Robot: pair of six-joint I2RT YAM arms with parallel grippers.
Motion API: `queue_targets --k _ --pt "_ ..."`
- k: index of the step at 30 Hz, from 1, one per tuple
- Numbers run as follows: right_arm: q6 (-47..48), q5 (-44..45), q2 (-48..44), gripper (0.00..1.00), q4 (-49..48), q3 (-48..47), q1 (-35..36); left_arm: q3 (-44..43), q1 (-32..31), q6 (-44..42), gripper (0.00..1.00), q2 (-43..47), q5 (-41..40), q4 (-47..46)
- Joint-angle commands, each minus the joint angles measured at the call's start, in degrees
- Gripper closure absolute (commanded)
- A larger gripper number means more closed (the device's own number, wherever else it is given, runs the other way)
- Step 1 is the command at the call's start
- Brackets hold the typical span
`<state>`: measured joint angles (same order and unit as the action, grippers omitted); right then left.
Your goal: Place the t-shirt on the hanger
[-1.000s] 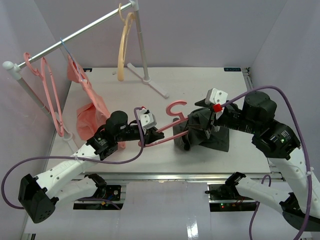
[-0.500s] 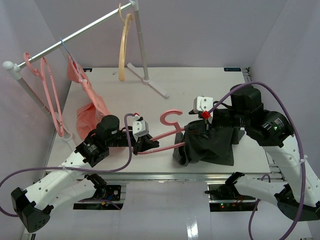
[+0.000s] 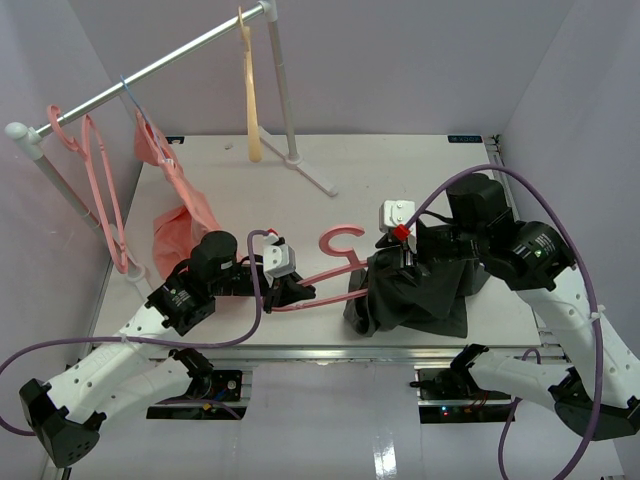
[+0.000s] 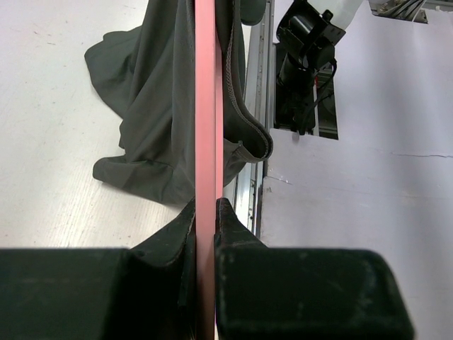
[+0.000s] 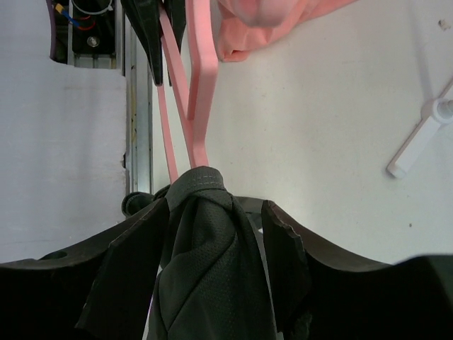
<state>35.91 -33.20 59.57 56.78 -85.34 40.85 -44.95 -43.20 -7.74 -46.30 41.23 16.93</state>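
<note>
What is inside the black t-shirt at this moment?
One end of the salmon-pink hanger enters the t-shirt, whose cloth the right pincer is closing on. How far it reaches is covered.

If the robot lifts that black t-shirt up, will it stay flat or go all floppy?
Probably floppy: the dark charcoal cloth t-shirt bunches into folds between the open right jaws and slumps in a crumpled heap. Likely light too, since the hanger holds its edge up. The salmon-pink plastic hanger looks straight, so likely stiff.
</note>
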Motion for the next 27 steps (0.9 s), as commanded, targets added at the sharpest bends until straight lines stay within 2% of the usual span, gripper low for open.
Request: queue_targets --k 1,4,10,14,19,24,27 --pt "-2.64 2.88 -0.77 0.39 -1.37 1.75 0.59 -2.69 0.00 -0.96 1.00 1.30 2.62 -0.93" --pt "-3.86 3.86 0.16 0.41 -1.47 2.87 1.26 -2.70 0.05 -0.97 1.00 1.64 2.75 -0.94" --pt "-7.71 4.19 3.72 0.58 -4.99 4.87 1.78 -3.36 0.05 -0.52 1.00 0.13 3.68 -1.91" --pt "-8.82 1.78 4.34 0.51 -6.21 6.15 2.43 -3.48 0.05 -0.12 1.00 -0.38 3.31 -3.18" --pt "-10.94 3.40 3.13 0.54 -7.84 8.22 3.32 -3.37 0.05 -0.17 1.00 0.09 2.92 -3.85" --pt "-11.24 3.49 2.29 0.69 -8.46 10.30 4.47 -3.55 0.05 -0.32 1.00 0.23 2.81 -4.04" --pt "-11.71 3.55 1.86 0.92 -8.75 12.14 5.51 -4.68 0.01 -1.12 1.00 0.12 1.88 -3.16"
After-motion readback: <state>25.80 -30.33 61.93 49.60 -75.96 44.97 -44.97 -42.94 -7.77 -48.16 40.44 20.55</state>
